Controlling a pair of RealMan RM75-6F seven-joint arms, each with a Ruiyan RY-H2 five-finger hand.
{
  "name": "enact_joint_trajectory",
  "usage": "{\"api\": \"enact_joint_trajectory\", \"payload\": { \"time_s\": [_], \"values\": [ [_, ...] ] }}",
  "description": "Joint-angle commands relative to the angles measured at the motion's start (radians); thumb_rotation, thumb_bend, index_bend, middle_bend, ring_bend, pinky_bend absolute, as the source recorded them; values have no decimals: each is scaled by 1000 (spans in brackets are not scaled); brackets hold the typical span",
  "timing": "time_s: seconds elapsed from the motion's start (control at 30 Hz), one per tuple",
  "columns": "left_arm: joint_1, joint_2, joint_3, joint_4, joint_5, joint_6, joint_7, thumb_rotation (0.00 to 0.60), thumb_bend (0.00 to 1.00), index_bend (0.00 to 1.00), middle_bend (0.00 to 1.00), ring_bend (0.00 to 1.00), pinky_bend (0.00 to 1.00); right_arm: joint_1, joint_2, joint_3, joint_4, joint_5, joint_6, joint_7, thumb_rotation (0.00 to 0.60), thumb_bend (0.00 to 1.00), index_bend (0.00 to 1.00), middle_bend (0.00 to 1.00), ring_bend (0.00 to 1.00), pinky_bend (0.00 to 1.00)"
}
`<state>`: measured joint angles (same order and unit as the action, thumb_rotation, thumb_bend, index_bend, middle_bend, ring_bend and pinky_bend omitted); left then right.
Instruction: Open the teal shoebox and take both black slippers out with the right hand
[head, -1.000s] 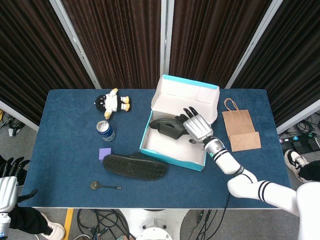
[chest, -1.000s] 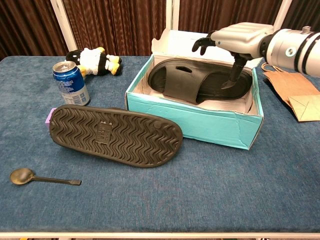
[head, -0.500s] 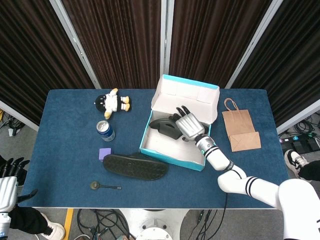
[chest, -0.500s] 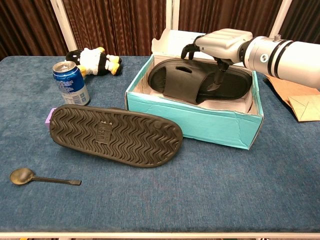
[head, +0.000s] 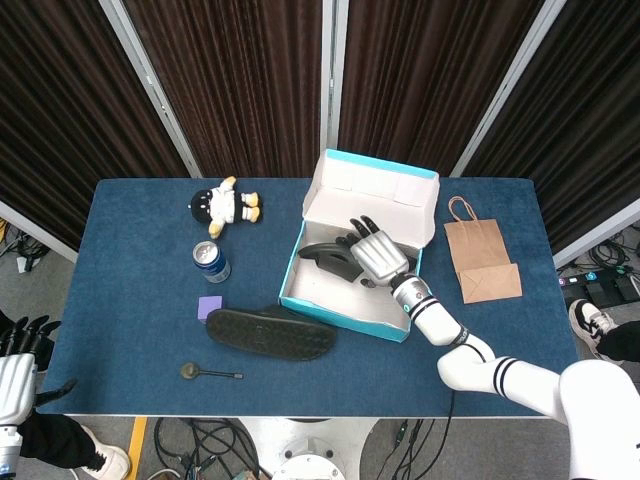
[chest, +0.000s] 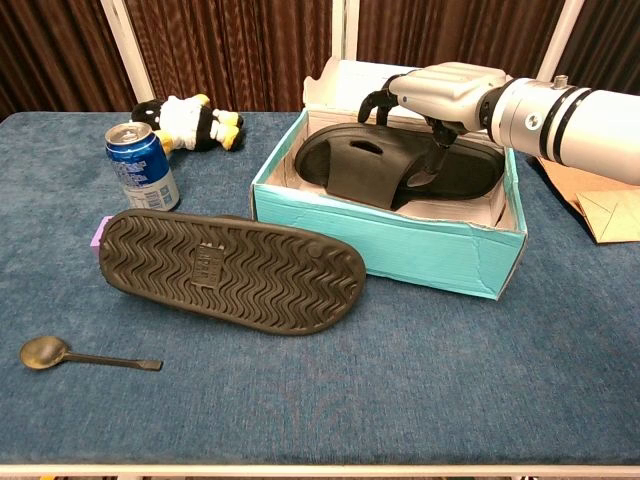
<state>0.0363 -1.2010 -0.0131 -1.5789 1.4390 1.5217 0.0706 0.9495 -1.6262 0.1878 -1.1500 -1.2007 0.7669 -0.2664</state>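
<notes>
Your right hand (chest: 447, 88) reached into the open teal shoebox (chest: 390, 240), fingers (chest: 381, 100) curled over the black slipper (chest: 375, 170) inside; other slipper (chest: 230, 268) sole-up near the counter's front edge

A blue cloth-covered table (head: 120, 300) stands before dark brown curtains (head: 230, 80) with grey floor (head: 60, 270) and cables (head: 200, 440) around.

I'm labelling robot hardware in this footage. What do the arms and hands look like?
The right hand has a silver-grey metallic back and black fingers. Its arm is glossy white and cylindrical, with black rings near the wrist. The left hand, at the edge of the head view, has the same silver back and black fingers.
</notes>
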Motion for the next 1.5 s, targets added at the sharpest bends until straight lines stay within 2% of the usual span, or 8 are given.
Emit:
{"api": "enact_joint_trajectory", "payload": {
  "time_s": [0.03,0.2,0.33,0.57,0.8,1.0,1.17,1.5],
  "values": [
    [3,1,0,-1,-8,-2,2,600,0,184,103,22,112,6,-18,6,27,15,-6,-8,600,59,213,278,0,8],
    [2,1,2,-3,-7,-5,-1,600,0,184,103,22,112,18,-55,5,78,32,-13,-45,600,92,277,305,0,0],
    [3,1,0,0,-9,-6,-2,600,0,184,104,22,112,24,-81,3,99,34,-11,-60,600,127,390,354,23,0],
    [5,-2,0,4,-9,-3,-6,600,0,184,103,22,111,25,-109,4,130,8,22,-59,600,414,612,454,117,0],
    [4,0,-1,1,-9,-4,-5,600,0,184,103,22,112,10,-91,17,112,-44,81,23,600,515,699,500,163,0],
    [5,2,-2,2,-8,0,-2,600,0,184,103,22,112,-30,-8,30,16,-119,193,117,600,514,700,500,163,0],
    [1,2,-3,-6,0,-1,3,600,0,184,103,22,112,-95,111,24,-129,-185,291,232,600,513,701,500,163,0],
    [-14,8,-9,-23,12,-5,19,600,0,184,103,22,111,-208,344,-111,-345,-402,390,547,600,513,700,500,163,0]
  ]
}}
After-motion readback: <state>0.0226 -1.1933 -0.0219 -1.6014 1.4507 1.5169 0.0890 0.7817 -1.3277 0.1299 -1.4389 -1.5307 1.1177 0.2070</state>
